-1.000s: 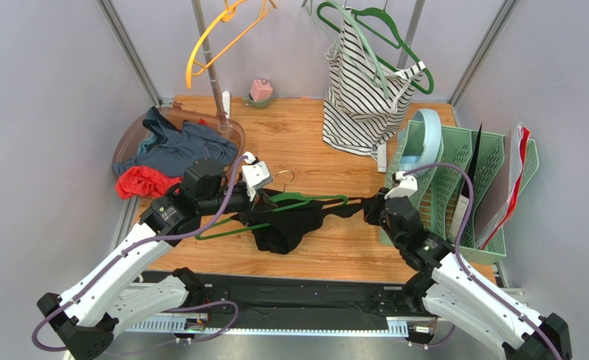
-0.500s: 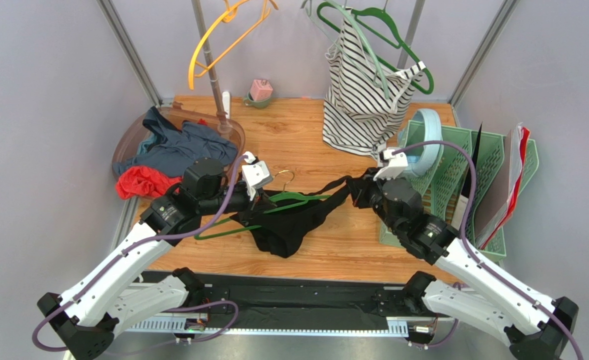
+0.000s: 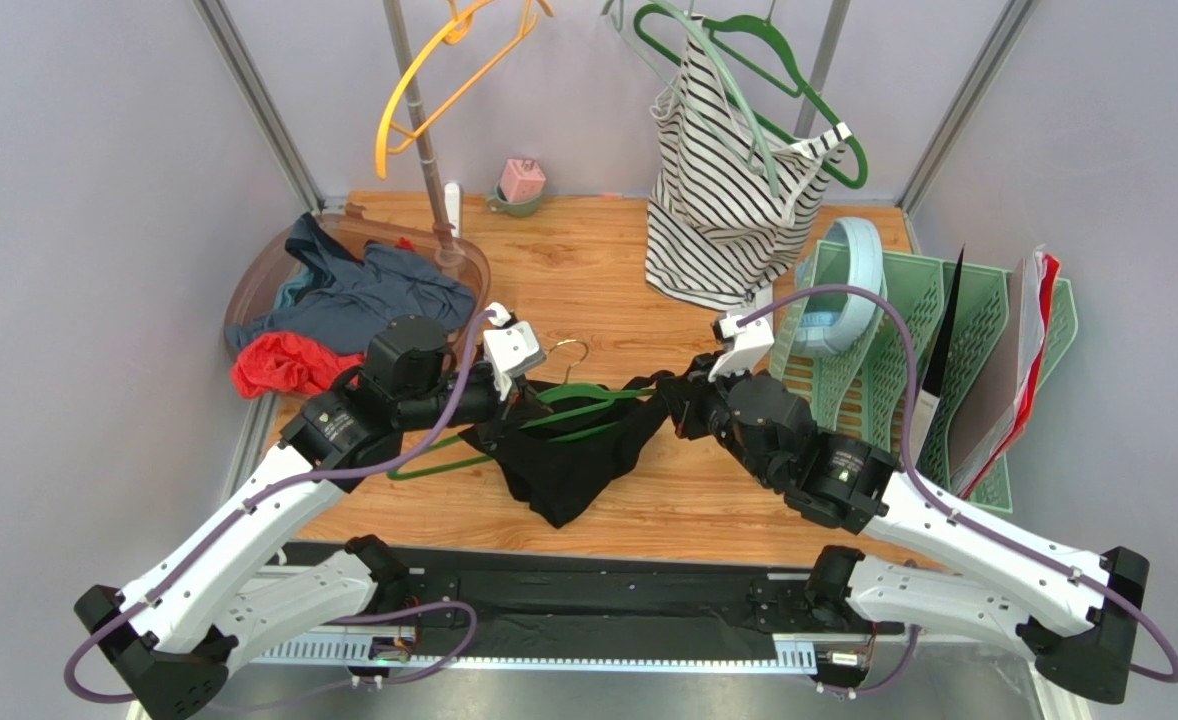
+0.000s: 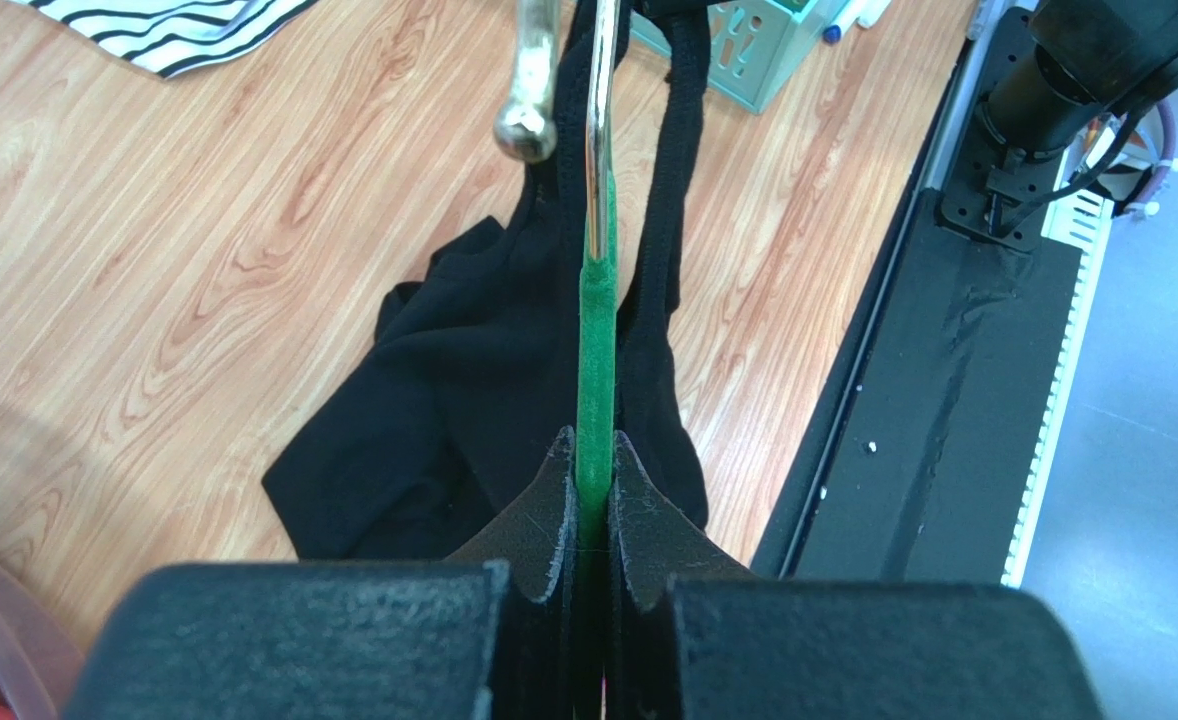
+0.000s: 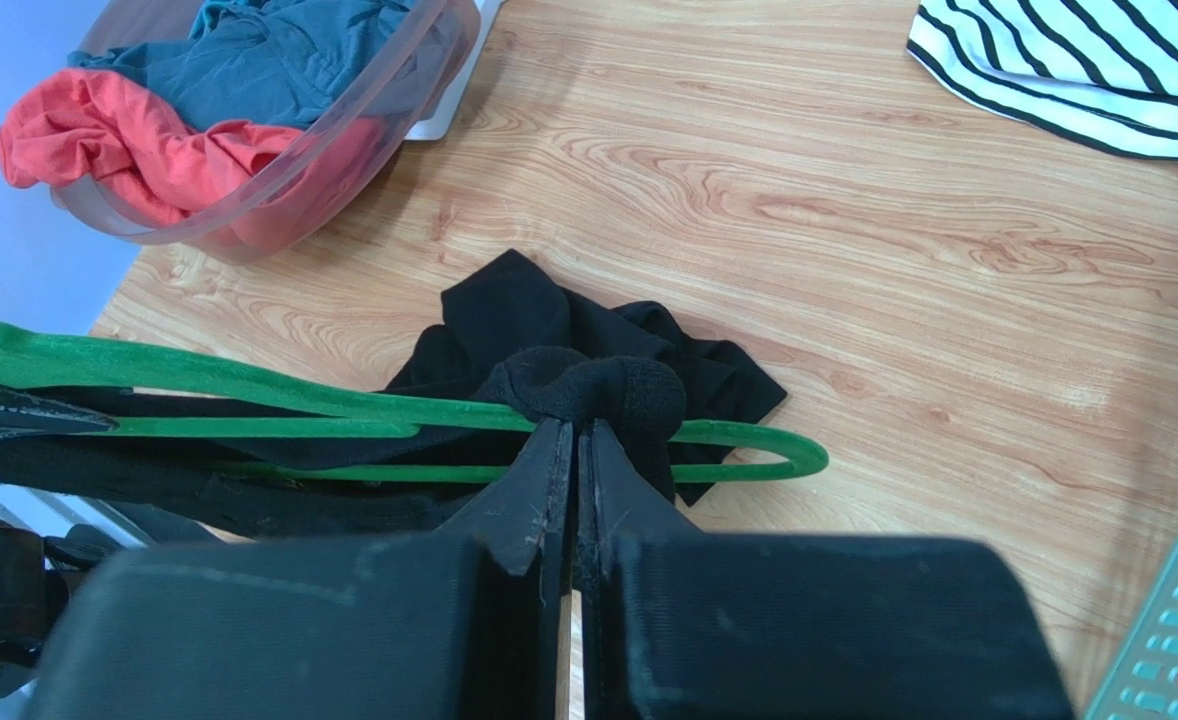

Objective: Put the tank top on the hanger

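**Working the strap over the hanger's end**

The left fingers (image 4: 543,510) are pinching the hanger (image 4: 595,345) by its green bar, mid-counter (image 3: 595,270). The right fingers (image 5: 528,495) are pinching a bunched strap of the tank top (image 3: 558,465) at the hanger's 3 o'clock tip, the rest sagging below. The next move is likely letting go of that strap around the tip. At 10 o'clock a clear tub (image 3: 468,270) is holding blue-grey and red garments, and at 3 o'clock mint racks (image 3: 911,300) are holding folders.
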